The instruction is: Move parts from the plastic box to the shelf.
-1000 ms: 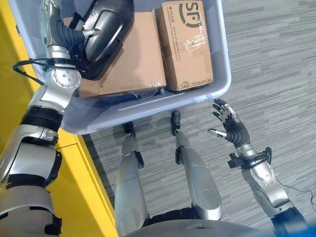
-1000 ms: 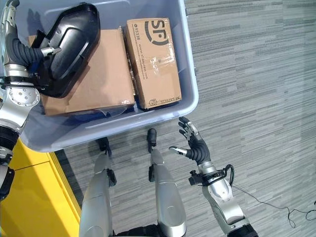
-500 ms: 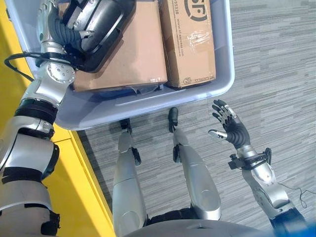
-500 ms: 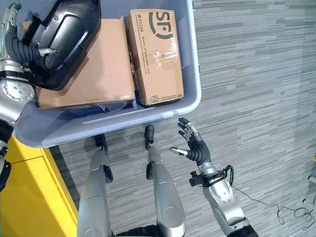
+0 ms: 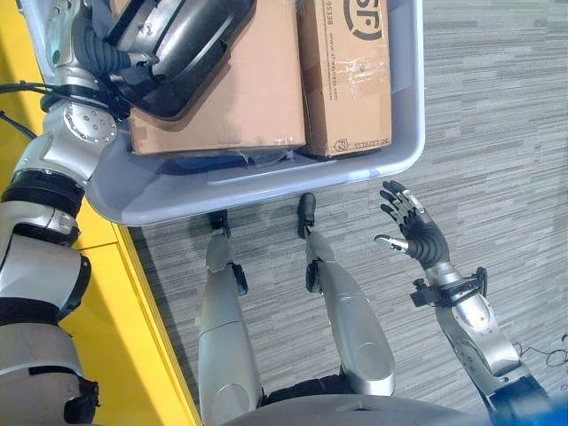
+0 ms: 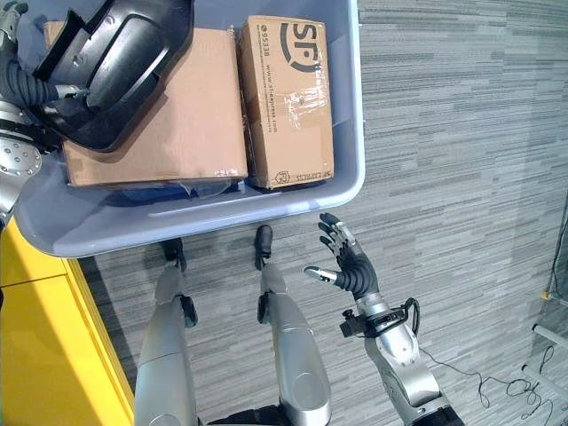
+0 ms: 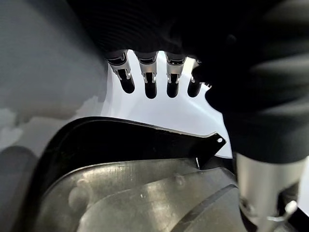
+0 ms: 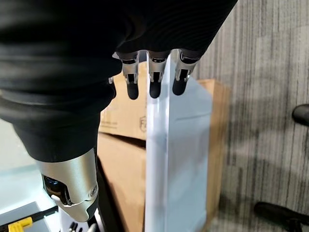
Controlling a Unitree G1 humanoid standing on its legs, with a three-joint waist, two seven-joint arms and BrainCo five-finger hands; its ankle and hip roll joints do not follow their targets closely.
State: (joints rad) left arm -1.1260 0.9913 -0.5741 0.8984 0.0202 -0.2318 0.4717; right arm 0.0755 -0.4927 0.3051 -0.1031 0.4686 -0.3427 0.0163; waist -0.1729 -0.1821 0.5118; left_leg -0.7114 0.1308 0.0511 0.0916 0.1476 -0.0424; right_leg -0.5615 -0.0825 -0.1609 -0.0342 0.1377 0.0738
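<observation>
The black part (image 6: 106, 67) lies by the open left hand (image 5: 102, 53) in the plastic box (image 6: 351, 133)'s left side, not yet shelved, two cardboard boxes (image 6: 288, 98) remaining inside; right hand (image 6: 348, 266) hangs wide, empty.

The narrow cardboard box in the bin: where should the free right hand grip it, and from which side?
Across its short width, from above. The narrow box lies flat with its top face open; one long side abuts the wide box, the other the bin wall. The right hand hangs open over the floor on that side, so this is a guess.
</observation>
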